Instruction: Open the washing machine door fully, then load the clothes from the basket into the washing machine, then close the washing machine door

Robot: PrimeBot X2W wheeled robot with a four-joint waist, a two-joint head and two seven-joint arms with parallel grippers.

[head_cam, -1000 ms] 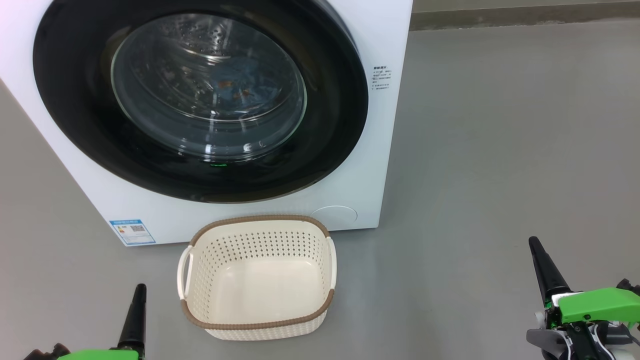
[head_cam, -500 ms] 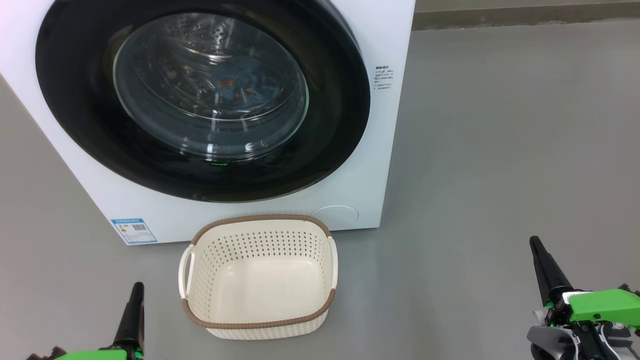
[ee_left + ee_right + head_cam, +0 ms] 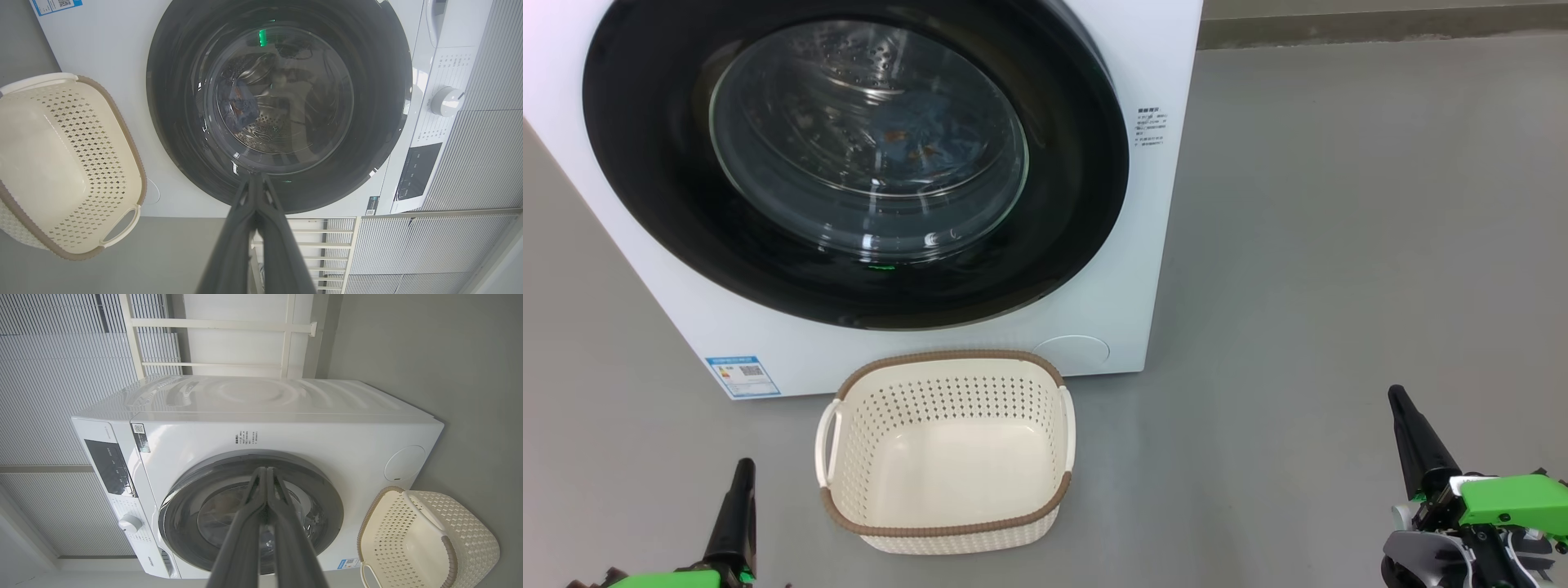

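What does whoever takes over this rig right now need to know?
Left gripper: shut, empty, low beside the basket.
Right gripper: shut, empty, off to the right, clear of everything.
Things: the basket is empty on the floor in front of the washing machine. The clothes show through the glass, inside the drum. The washing machine door looks closed flush.
Done: loading, and apparently the door closing.
Left: probably nothing; just confirm that the door has latched.

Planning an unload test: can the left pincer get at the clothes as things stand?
Probably not. The clothes lie in the drum behind the shut door, which blocks the way. The left pincer is shut, low beside the basket; the door must open first.
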